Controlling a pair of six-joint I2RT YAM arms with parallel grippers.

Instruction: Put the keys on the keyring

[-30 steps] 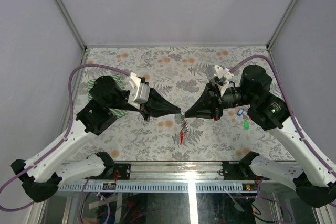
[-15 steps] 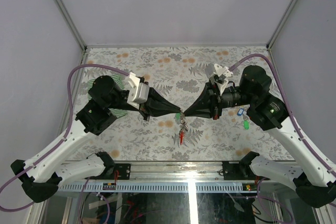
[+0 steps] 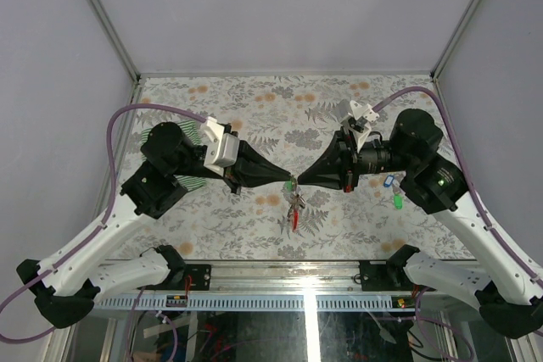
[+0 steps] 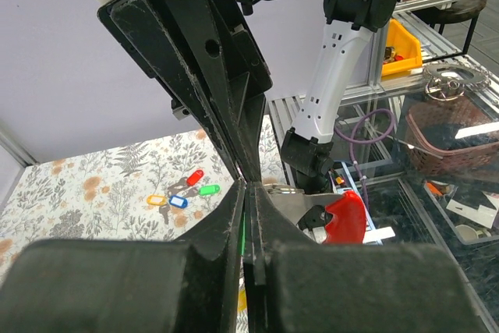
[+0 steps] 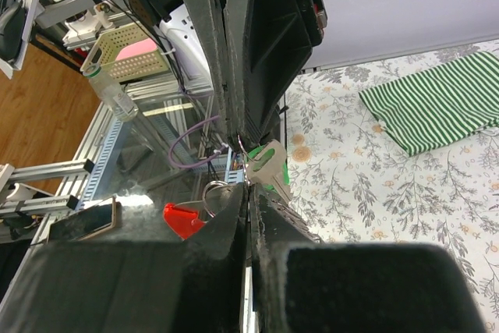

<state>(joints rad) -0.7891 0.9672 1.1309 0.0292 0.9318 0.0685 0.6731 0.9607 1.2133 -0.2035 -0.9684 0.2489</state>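
Floral table point(image 3: 212, 235), edges well away: left gripper point(image 3: 285, 180) tight on green key point(image 5: 265, 163), right gripper point(image 3: 304, 181) tight on keyring point(image 4: 341, 217).

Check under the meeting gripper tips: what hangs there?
A keyring dangles there with its red tag lowest; a green-headed key sits at the pinch. How the ring is threaded is hidden by the gripper fingers.

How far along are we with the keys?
Done: nothing I can confirm as threaded. In hand: left pincer and right pincer shut tip to tip, green key and keyring between them, red loop dangling. Remaining: loose keys on the table.
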